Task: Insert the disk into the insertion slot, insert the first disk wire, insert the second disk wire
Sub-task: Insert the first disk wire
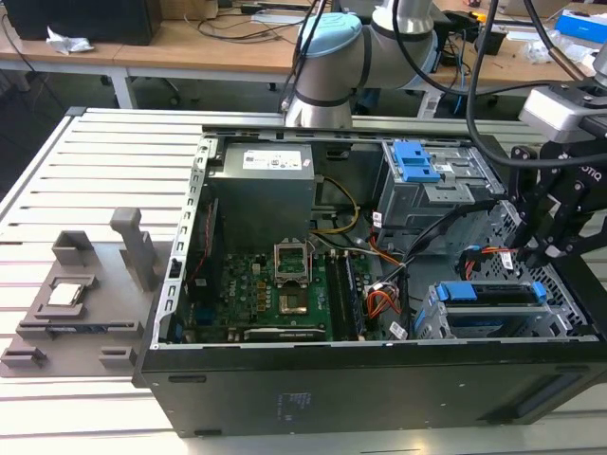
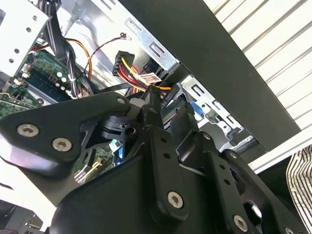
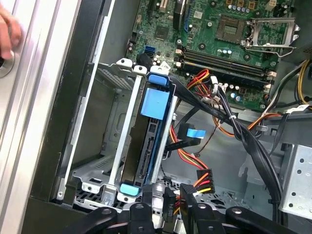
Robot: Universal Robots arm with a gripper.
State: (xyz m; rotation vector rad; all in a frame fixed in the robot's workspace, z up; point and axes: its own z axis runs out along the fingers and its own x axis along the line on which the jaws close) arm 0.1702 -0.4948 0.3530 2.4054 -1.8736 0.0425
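The disk (image 3: 155,105), grey in its bright blue carrier, sits inside the insertion slot (image 3: 97,146), a silver perforated cage at the case's front corner; the exterior view shows the disk (image 1: 493,294) there too. My gripper (image 3: 167,199) hangs just off the disk's connector end and is part open about a black plug of the red, yellow and black disk wire (image 3: 195,163). In the second wrist view the gripper's open fingers are about that plug under the same wire bundle (image 2: 139,78). A second wire with a blue tab (image 3: 195,132) lies loose beside the cage. The gripper (image 1: 527,254) hovers above the cage.
The motherboard (image 1: 275,294) fills the case floor, with a power supply (image 1: 261,180) behind it. A taller grey bay with a blue latch (image 1: 417,161) stands at the back. Black cables (image 3: 253,141) cross near the gripper. A hand (image 3: 7,34) rests on the table outside the case.
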